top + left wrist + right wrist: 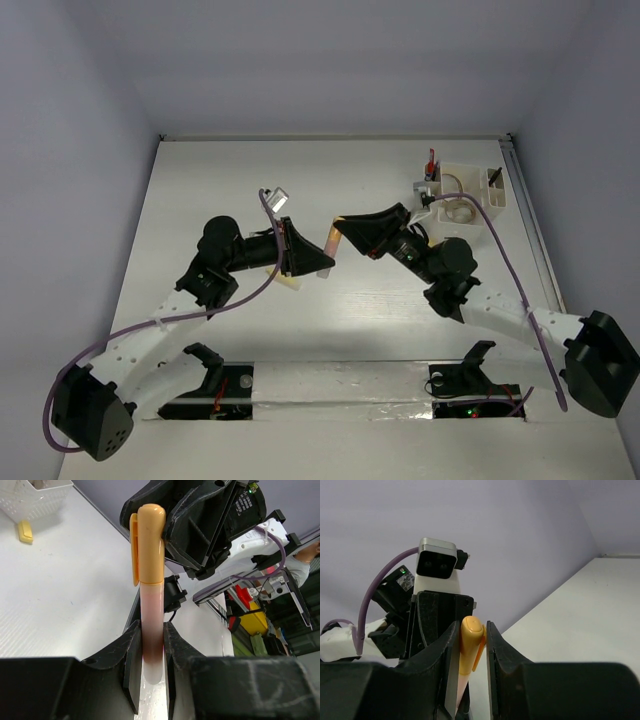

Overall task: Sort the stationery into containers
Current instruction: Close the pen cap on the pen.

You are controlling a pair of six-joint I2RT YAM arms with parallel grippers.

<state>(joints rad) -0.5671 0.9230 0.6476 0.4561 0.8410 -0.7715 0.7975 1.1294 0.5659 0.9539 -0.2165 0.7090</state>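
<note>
Pen (151, 555) btw L pincer (151, 637), R pincer (472, 632)

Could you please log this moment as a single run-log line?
phase: handover | left gripper: shut on highlighter barrel | right gripper: closed around its orange cap | organiser: far right of table

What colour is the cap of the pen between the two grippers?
Orange cap, clearest in the left wrist view.

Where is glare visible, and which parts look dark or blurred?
Top external view: soft glare on the white table. Left wrist view: orange-capped pink plastic pen sharp, black left fingers dark, soft. Right wrist view: right fingers equally dark.
</note>
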